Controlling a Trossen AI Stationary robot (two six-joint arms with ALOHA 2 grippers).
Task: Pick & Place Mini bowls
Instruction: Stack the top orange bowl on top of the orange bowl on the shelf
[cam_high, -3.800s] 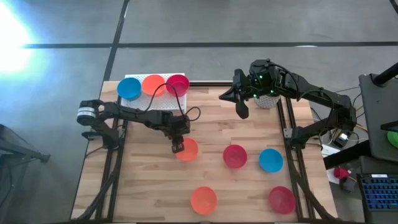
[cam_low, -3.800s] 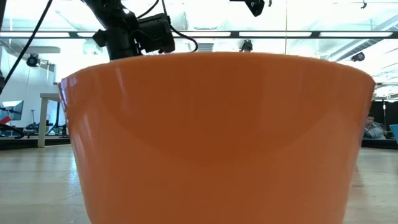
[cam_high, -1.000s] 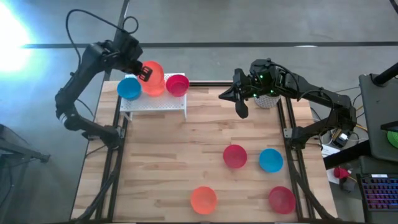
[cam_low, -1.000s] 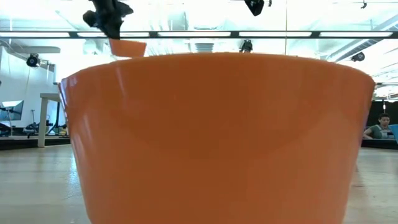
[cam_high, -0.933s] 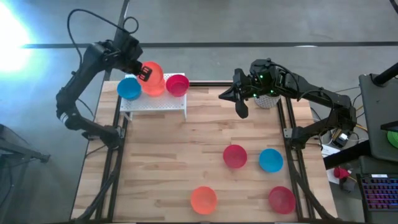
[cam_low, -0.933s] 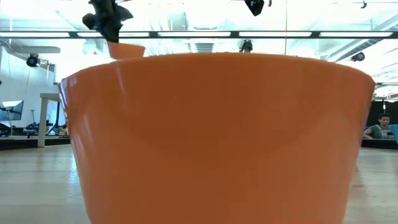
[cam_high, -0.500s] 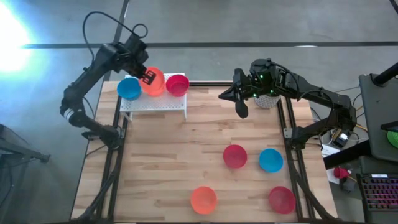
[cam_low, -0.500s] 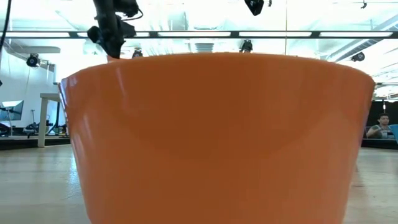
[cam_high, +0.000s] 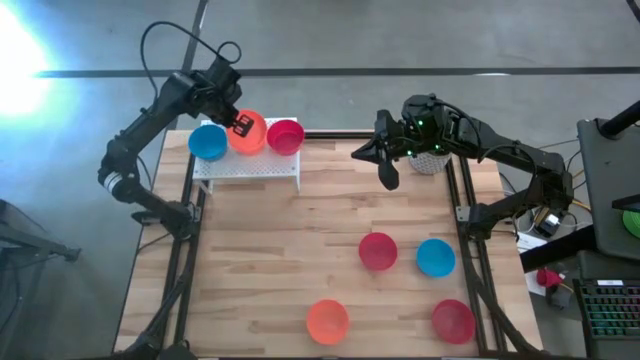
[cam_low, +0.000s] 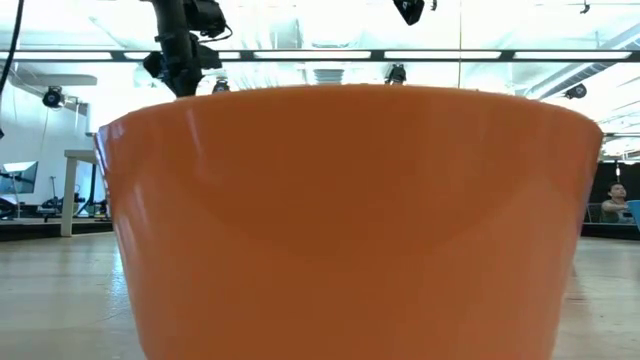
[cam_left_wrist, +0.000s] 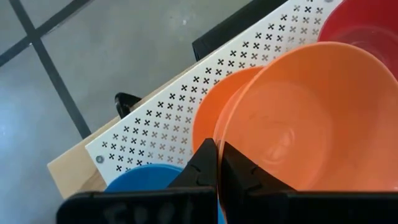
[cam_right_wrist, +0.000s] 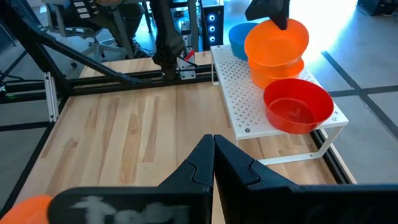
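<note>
Pinching the rim of an orange mini bowl (cam_high: 250, 131), the left gripper (cam_high: 241, 124) is seen closed over the white perforated shelf (cam_high: 250, 164), that bowl nested in another orange bowl (cam_left_wrist: 211, 118). Also counted on the shelf: one blue bowl (cam_high: 208, 142), one red bowl (cam_high: 286, 136). Four bowls are scattered on the table (cam_high: 260, 260): two red (cam_high: 377, 250), one blue (cam_high: 435, 257), one orange (cam_high: 327, 320). The right gripper (cam_high: 388, 172) is held shut, empty, at the table's far edge.

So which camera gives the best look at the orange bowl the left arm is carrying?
The left wrist view: the held orange bowl fills it, rim pinched in the left gripper, just above a second orange bowl. The high view shows it small on the white shelf; the right wrist view from afar; the low view not at all.
</note>
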